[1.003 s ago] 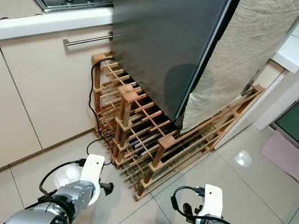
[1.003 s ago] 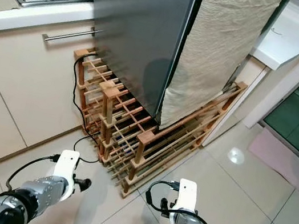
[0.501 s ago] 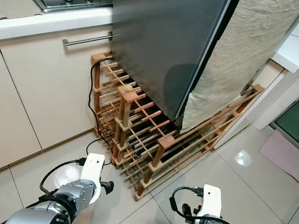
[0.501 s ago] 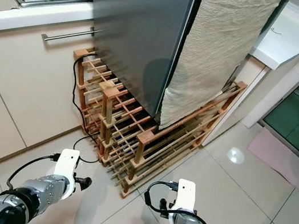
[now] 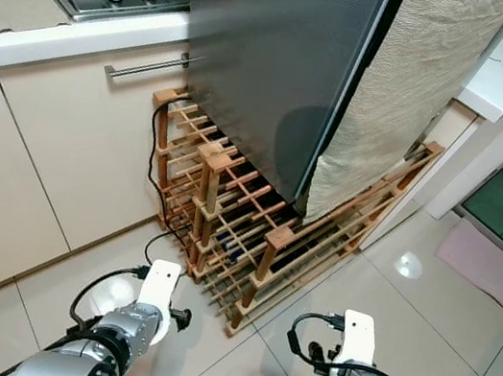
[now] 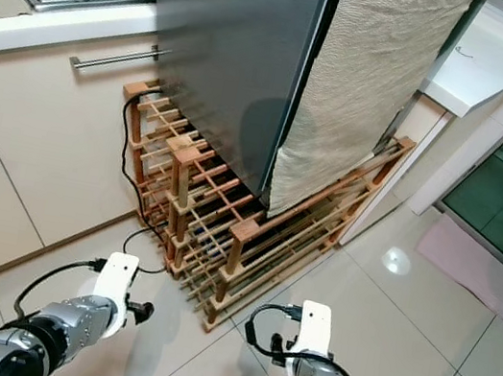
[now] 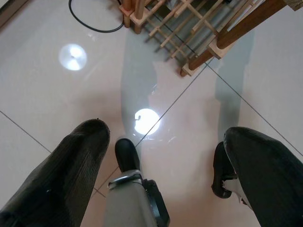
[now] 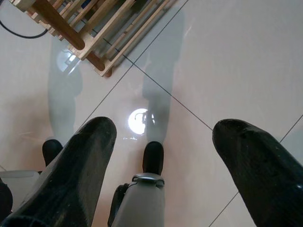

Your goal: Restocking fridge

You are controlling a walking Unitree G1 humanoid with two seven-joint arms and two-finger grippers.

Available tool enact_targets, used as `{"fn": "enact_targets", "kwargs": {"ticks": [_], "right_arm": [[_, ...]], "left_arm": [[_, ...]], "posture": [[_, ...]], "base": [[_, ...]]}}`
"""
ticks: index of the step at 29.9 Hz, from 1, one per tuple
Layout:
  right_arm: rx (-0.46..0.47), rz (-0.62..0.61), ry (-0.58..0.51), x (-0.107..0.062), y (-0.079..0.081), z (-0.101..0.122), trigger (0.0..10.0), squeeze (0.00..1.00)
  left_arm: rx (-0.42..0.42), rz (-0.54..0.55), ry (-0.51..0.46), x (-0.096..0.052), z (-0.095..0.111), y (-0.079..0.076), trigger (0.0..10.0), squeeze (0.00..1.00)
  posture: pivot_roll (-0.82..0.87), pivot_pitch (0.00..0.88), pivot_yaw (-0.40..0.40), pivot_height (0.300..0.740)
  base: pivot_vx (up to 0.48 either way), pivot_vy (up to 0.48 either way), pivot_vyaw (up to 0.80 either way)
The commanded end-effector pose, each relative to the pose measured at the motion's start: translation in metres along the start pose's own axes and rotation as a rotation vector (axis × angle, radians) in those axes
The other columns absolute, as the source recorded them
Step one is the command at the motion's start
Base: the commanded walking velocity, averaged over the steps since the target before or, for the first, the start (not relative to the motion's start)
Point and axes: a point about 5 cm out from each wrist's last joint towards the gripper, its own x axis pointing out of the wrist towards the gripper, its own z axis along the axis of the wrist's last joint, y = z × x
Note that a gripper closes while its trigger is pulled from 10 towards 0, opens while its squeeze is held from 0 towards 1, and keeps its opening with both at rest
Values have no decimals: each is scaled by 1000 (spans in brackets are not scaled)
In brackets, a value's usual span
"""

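With the fridge (image 5: 283, 67) door shut at twelve o'clock, left gripper (image 7: 165, 156) and right gripper (image 8: 161, 151), both spread empty, should rise toward its edge.

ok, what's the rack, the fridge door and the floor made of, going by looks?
Rack: bare light wood, by the visible grain and square slats.
Fridge door: probably brushed steel or a grey metallic coating; matte sheen, soft shadow.
Floor: glossy beige tile, likely ceramic; grout lines and lamp reflections.
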Motion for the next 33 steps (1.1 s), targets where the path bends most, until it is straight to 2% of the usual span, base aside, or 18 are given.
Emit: {"fn": "enact_targets", "kwargs": {"ticks": [1,15,28,33], "right_arm": [[-3,-12,7,0,-4,-1,10000,0],[-69,-15,18,0,-3,-6,10000,0],[-81,-22,34,-2,-12,-13,10000,0],[-86,-33,47,-4,-24,-22,10000,0]], "left_arm": [[-6,1,14,0,-5,-1,10000,0],[11,4,16,0,-8,3,10000,0],[49,1,11,0,-6,3,10000,0],[53,4,10,0,-6,4,10000,0]], "posture": [[26,0,-69,727],[24,0,-64,727],[26,0,-63,727],[27,0,-63,727]], "base": [[0,0,0],[0,0,0],[0,0,0],[0,0,0]]}}
